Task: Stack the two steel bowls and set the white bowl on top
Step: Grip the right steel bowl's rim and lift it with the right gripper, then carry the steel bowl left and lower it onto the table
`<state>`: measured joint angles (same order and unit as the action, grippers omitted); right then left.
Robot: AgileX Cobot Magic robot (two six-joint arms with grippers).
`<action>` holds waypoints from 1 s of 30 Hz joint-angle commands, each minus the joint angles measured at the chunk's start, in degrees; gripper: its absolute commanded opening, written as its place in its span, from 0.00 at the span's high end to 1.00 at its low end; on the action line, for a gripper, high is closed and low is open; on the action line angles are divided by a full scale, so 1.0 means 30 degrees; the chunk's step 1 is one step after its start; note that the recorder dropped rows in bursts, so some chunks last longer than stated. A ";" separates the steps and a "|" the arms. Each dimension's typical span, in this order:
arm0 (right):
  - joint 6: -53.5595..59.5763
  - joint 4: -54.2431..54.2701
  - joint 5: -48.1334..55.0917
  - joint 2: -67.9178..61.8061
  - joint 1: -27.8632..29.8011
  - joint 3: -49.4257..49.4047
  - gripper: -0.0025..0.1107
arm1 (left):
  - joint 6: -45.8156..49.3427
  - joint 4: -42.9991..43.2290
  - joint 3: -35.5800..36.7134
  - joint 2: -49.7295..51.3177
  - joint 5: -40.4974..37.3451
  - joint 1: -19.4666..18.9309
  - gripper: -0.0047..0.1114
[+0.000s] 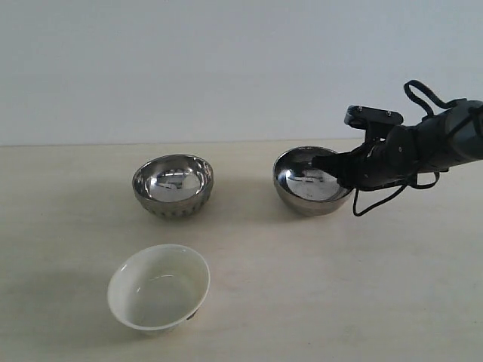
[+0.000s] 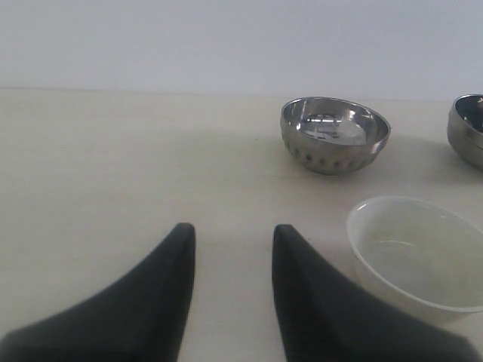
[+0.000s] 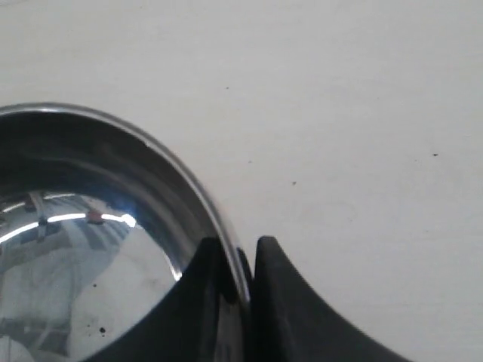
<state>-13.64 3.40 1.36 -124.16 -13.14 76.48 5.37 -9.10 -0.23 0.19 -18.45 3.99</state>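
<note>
The ribbed steel bowl (image 1: 173, 185) (image 2: 334, 134) stands upright at the table's middle left. To its right, the smooth steel bowl (image 1: 311, 181) (image 3: 90, 249) (image 2: 468, 130) is tilted, with my right gripper (image 1: 337, 173) (image 3: 240, 253) shut on its right rim, one finger inside and one outside. The white bowl (image 1: 158, 287) (image 2: 417, 255) rests near the front left, tipped slightly. My left gripper (image 2: 230, 235) is open over bare table, left of the white bowl, holding nothing; it does not show in the exterior view.
The pale wooden table (image 1: 317, 302) ends at a plain white wall (image 1: 226, 60) behind the bowls. The right arm's black cables (image 1: 392, 192) loop beside the smooth bowl.
</note>
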 commanded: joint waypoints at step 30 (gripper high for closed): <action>0.1681 0.1112 0.1846 0.8494 -0.3591 -0.6763 0.98 | 0.0055 -0.0023 0.0076 -0.0063 0.0128 -0.0054 0.68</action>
<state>-8.18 6.10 10.93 -99.26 -22.41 58.02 5.37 -9.10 -0.23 0.19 -18.45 3.99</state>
